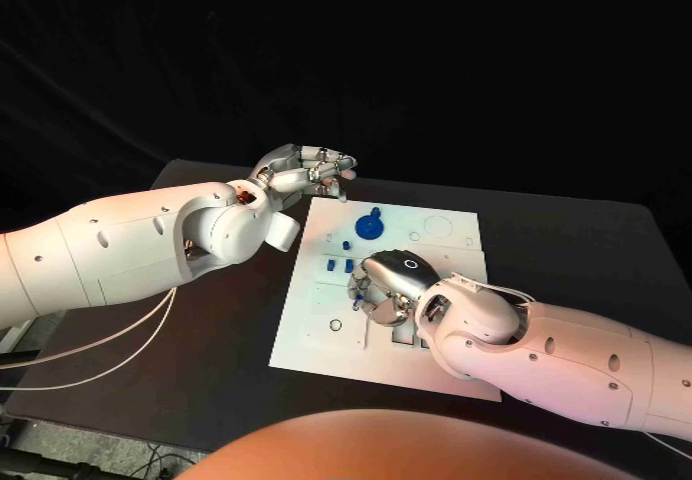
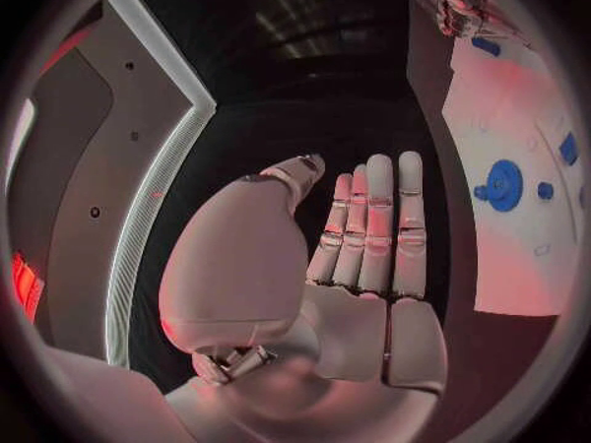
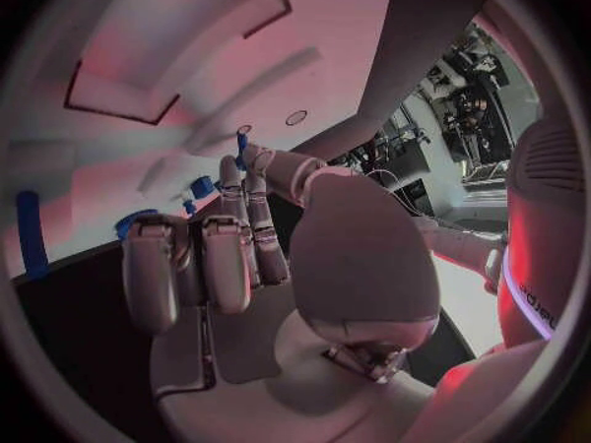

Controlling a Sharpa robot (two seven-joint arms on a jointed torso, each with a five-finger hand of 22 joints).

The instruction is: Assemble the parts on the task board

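**Small stiff parts, fingertip work**

Upper centre of the head view, the left robot hand [image 1: 307, 168] hovers off the task board [image 1: 325, 330] with straight, empty fingers. The round blue knob [image 1: 369, 225] looks light, rigid, slick — pinch its rim. Mid-frame, the right robot hand [image 1: 389, 290] curls onto the board; whether it holds anything I cannot tell.

Right hand [image 1: 387, 285] over task board [image 1: 433, 370]
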